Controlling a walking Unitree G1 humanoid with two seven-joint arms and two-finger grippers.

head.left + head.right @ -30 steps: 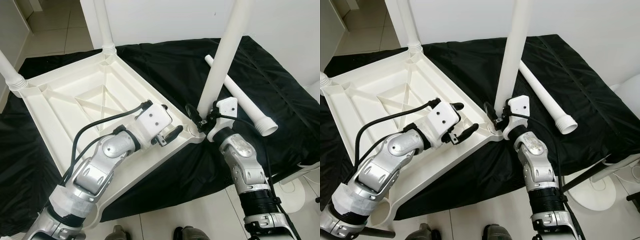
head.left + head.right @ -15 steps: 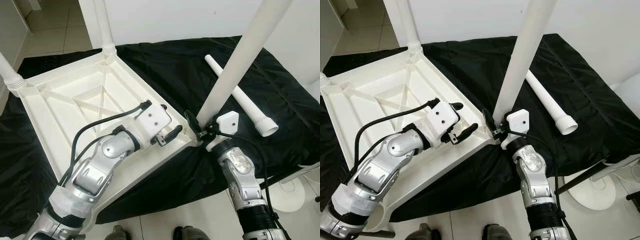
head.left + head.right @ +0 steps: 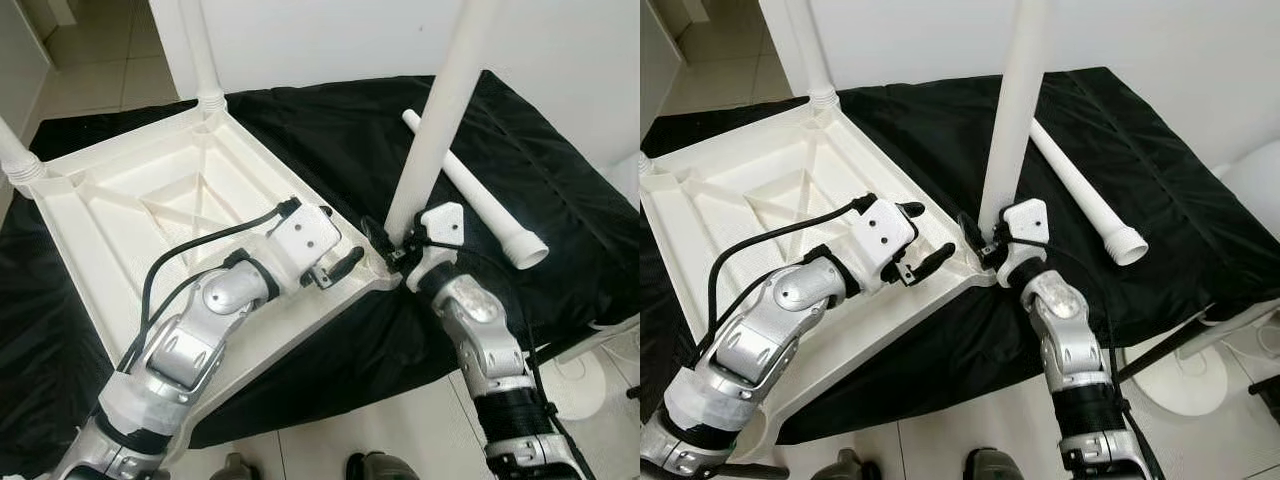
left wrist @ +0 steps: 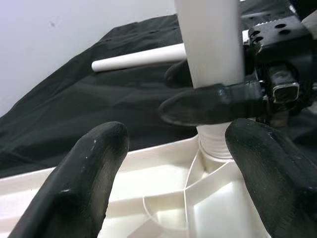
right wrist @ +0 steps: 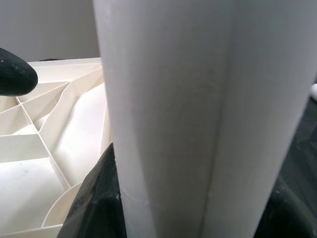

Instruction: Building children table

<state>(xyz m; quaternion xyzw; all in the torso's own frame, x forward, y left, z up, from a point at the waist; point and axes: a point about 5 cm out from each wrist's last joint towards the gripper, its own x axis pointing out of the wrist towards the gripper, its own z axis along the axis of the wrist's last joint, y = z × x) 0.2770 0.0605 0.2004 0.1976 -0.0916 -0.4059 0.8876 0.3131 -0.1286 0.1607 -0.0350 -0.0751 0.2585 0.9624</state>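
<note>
Right end effector (image 3: pixel 393 246) grips upright white table leg (image 3: pixel 437 110) at near corner socket of upturned white tabletop (image 3: pixel 130 215); left end effector (image 3: pixel 335 258) spread wide just beside that corner.

Tabletop (image 3: pixel 150 200) left — loose leg (image 3: pixel 470 190) right

Even, bright indoor light, soft shadows. Head views sharp, slight wide-angle bend at edges. Mild glare on the white plastic upturned tabletop (image 3: pixel 150 200). Wrist views soft; near black fingertips (image 4: pixel 89 183) blurred.
</note>
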